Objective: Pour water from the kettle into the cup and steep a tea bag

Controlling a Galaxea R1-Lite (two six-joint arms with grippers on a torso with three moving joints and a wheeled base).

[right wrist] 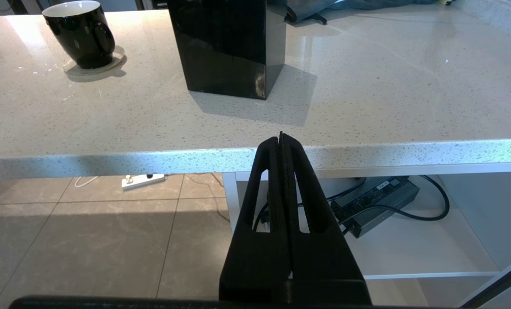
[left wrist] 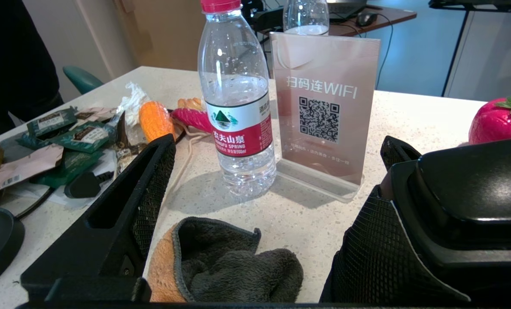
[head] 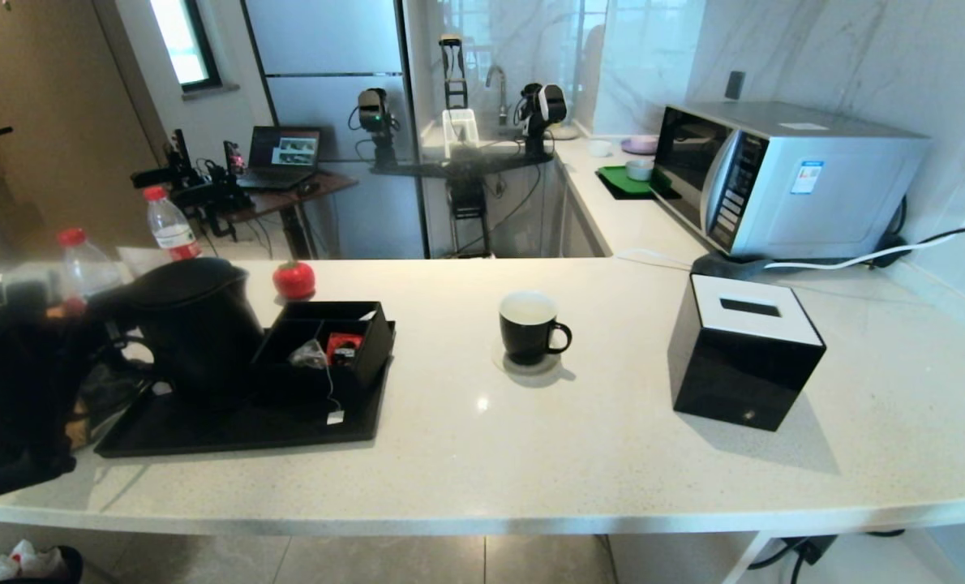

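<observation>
The matte black kettle [head: 195, 324] stands on a black tray [head: 207, 430] at the counter's left. My left gripper [left wrist: 280, 141] is open beside its loop handle [left wrist: 466, 193]. One finger [left wrist: 380, 257] lies against the handle and the other finger [left wrist: 144, 193] stands well apart, with only counter and cloth between them. The black cup [head: 529, 326] with a white inside stands upright on a coaster mid-counter, also seen as the cup [right wrist: 81, 36]. The tea bag [head: 310, 354] rests in a black organiser box [head: 328, 337], its tag [head: 335, 417] hanging onto the tray. My right gripper [right wrist: 281, 139] is shut and empty, below the counter's front edge.
A black tissue box [head: 742, 349] stands right of the cup, with a microwave [head: 782, 174] behind it. Two water bottles [head: 173, 223], a WiFi sign [left wrist: 322, 107], a crumpled cloth [left wrist: 225, 266], a red toy fruit [head: 293, 278] and packets crowd the left end.
</observation>
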